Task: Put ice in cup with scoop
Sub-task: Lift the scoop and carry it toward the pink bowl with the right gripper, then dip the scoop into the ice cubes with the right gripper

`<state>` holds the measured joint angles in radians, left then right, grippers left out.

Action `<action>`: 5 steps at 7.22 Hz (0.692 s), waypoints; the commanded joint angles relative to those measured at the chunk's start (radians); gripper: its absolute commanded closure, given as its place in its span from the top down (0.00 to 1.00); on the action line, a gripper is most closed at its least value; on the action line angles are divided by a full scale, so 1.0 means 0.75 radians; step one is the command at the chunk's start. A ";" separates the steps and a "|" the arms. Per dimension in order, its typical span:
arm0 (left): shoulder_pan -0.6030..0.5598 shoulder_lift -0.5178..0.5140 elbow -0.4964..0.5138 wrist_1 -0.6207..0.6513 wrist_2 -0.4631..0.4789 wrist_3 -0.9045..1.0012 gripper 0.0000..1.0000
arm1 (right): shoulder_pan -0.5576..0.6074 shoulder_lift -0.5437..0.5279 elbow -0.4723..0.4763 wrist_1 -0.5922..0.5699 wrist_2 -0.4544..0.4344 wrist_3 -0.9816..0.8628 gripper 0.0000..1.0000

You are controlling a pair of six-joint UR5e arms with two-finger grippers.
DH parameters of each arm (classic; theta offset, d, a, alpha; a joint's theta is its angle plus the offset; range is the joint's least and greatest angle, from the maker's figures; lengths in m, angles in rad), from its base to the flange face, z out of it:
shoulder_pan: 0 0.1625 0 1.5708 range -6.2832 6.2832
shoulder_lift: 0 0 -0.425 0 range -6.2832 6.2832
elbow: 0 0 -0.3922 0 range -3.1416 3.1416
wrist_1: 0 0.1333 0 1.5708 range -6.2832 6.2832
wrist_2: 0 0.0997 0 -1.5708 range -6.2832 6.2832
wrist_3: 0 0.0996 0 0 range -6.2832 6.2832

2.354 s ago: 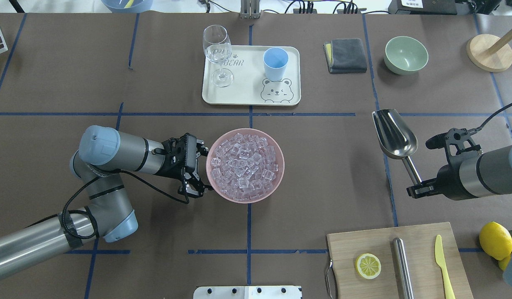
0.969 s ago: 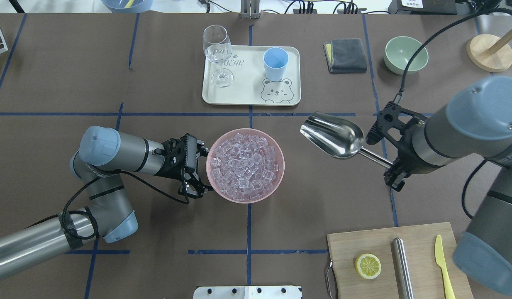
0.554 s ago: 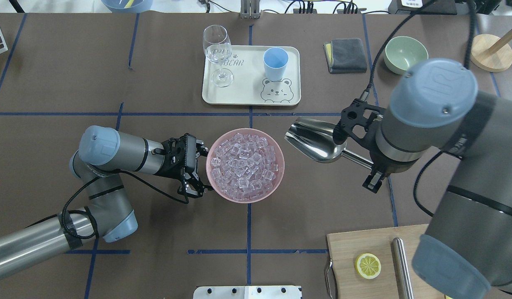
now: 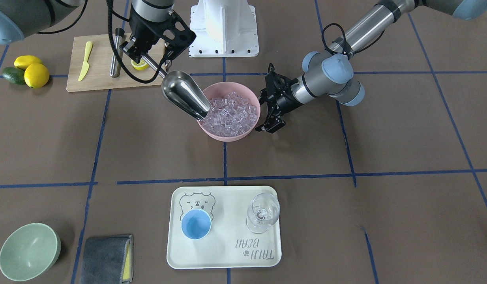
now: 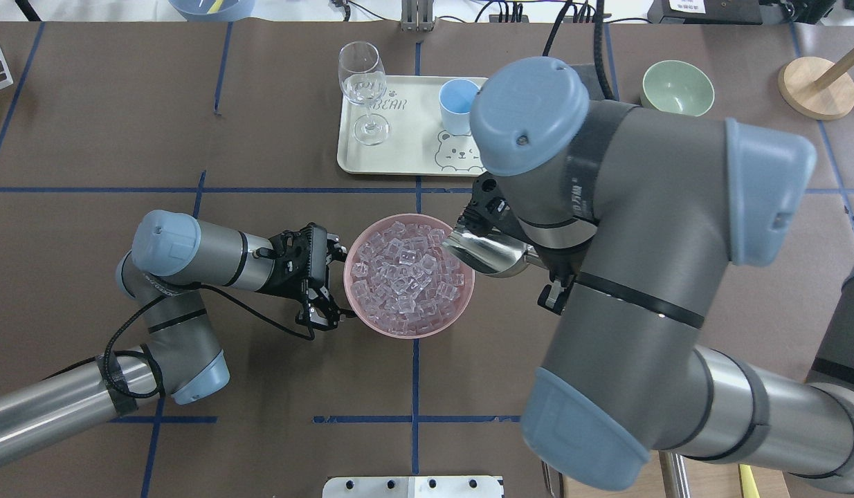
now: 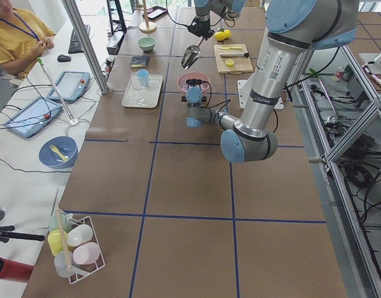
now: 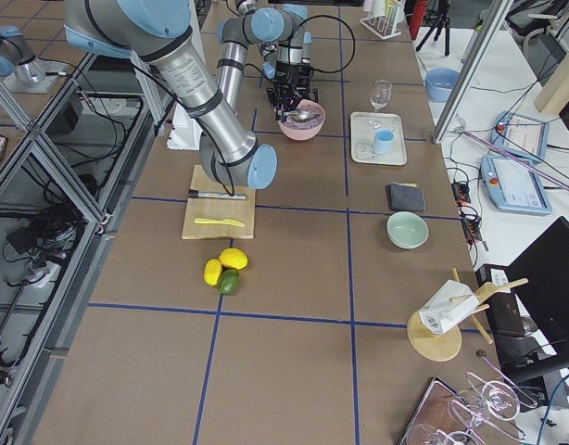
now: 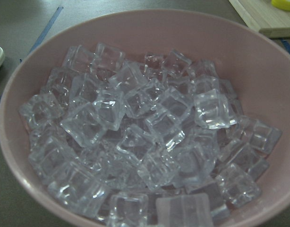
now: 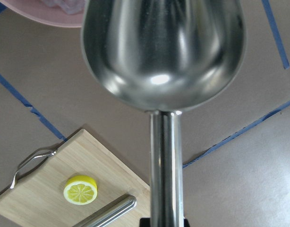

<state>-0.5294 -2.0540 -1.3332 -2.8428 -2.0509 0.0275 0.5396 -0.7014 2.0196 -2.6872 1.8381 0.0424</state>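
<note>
The ice (image 4: 231, 112) is a heap of clear cubes in a pink bowl (image 4: 227, 136) at mid-table; it also shows in the overhead view (image 5: 406, 273) and fills the left wrist view (image 8: 145, 142). My right gripper (image 4: 139, 53) is shut on the handle of the steel scoop (image 4: 184, 94). The scoop tilts down, its mouth at the ice on the bowl's right side (image 5: 486, 252), and its trough is empty (image 9: 164, 52). My left gripper (image 5: 338, 283) is open at the bowl's left rim. The light-blue cup (image 4: 196, 224) stands empty on the tray.
The cream tray (image 4: 227, 252) beyond the bowl also holds a stemmed glass (image 4: 262, 213). A green bowl (image 4: 28, 250) and grey cloth (image 4: 107, 258) lie far right. A cutting board (image 4: 97, 83) with lemon half, steel cylinder and yellow knife is near right, with lemons (image 4: 30, 71) beside it.
My right arm has swung the scoop leftward from the table's right side to the pink bowl and tipped its mouth down to the ice. The left arm has not moved.
</note>
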 commanded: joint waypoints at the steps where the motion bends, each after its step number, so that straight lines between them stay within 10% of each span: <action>1: 0.000 0.000 0.002 0.000 0.000 0.000 1.00 | -0.055 0.088 -0.093 -0.094 -0.001 -0.056 0.00; 5: 0.000 0.000 0.002 0.000 0.002 0.000 1.00 | -0.091 0.293 -0.379 -0.237 -0.003 -0.057 0.00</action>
<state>-0.5292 -2.0540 -1.3315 -2.8425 -2.0496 0.0276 0.4826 -0.5337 1.7968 -2.8093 1.8373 0.0003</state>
